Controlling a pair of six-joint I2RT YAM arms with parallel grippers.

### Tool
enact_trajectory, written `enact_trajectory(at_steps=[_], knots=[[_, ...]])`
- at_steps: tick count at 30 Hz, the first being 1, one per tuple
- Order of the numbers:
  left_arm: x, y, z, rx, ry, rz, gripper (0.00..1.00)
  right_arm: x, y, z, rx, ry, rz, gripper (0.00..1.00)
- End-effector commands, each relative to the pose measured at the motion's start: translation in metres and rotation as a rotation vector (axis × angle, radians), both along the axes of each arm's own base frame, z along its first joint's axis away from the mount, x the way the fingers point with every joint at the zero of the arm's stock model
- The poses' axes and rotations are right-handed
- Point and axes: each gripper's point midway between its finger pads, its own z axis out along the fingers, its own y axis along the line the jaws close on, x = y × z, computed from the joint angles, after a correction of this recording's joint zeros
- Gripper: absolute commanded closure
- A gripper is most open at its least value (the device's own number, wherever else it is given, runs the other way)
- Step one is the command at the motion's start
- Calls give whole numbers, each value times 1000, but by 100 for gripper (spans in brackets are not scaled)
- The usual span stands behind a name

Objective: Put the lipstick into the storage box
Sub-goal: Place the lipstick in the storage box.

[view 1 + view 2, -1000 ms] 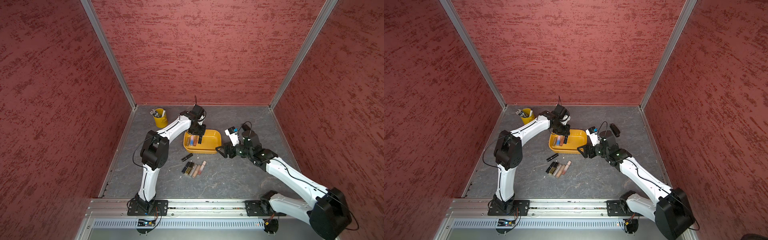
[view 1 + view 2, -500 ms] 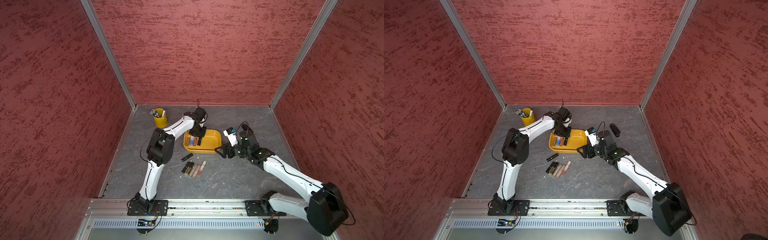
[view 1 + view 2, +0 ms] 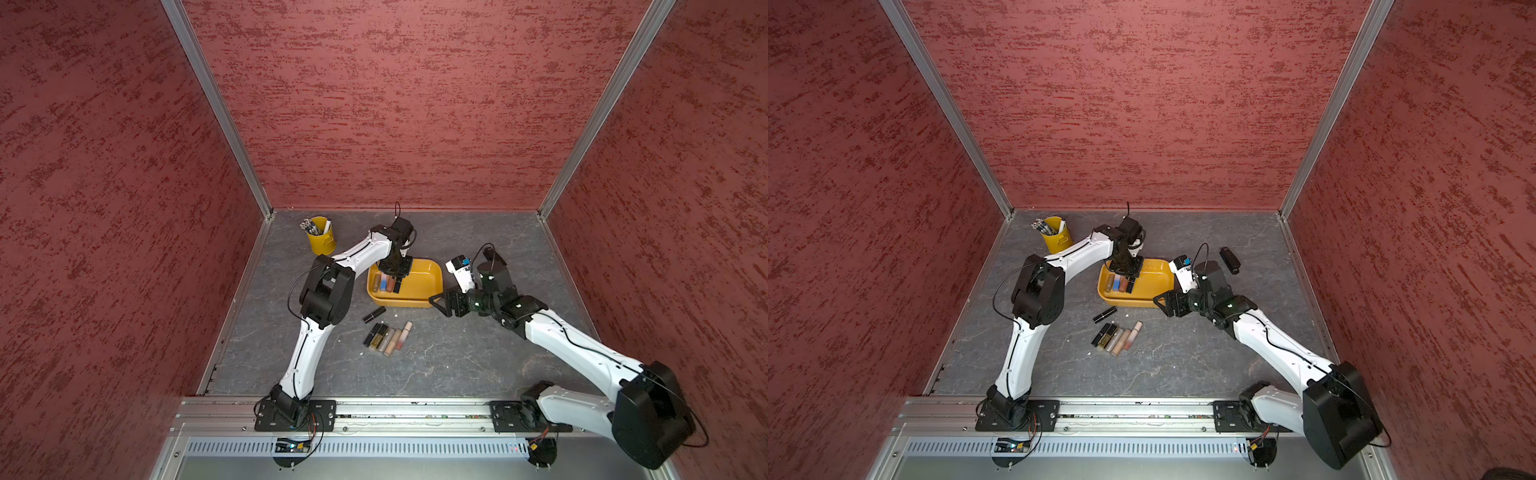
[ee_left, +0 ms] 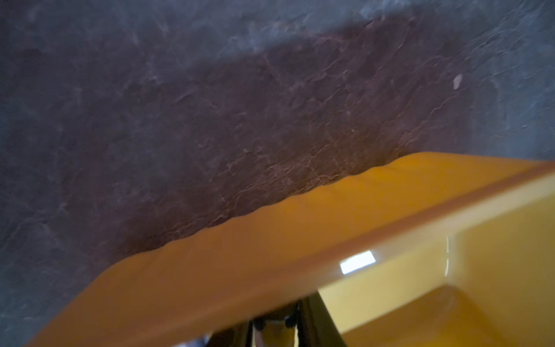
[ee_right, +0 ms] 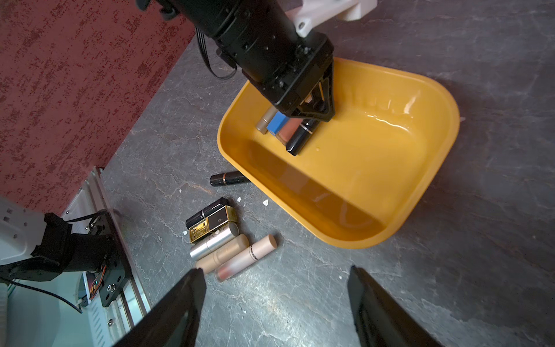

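Four tubes seen in glossy orange plastic box (image 5: 444, 126), corners rounded. Gold-banded black lipstick (image 5: 298, 139) among them, clamped by left gripper (image 5: 315, 115). Empty right gripper (image 5: 273, 270) held spread beside box. Print on pink tube (image 5: 246, 258) beside box unreadable.

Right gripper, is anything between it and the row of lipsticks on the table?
Nothing visible does. The open right gripper hangs just short of the row of lipsticks, only table between them; the storage box sits off that line.
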Motion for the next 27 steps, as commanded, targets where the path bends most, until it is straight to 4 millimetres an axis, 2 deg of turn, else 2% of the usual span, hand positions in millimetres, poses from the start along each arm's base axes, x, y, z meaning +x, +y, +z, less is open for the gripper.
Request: enact_trajectory(at_steps=[1, 12, 18, 23, 27], knots=[[2, 1, -3, 25, -6, -14, 77, 8, 6, 18, 20, -51, 5, 21], [4, 2, -7, 30, -4, -9, 64, 9, 5, 18, 15, -47, 1, 21], [6, 1, -4, 20, -8, -8, 62, 9, 5, 19, 15, -43, -2, 21], [6, -3, 7, -5, -19, -6, 62, 9, 5, 20, 18, -38, -6, 21], [6, -11, 26, -60, -40, -7, 60, 10, 6, 23, 24, -30, -12, 21]])
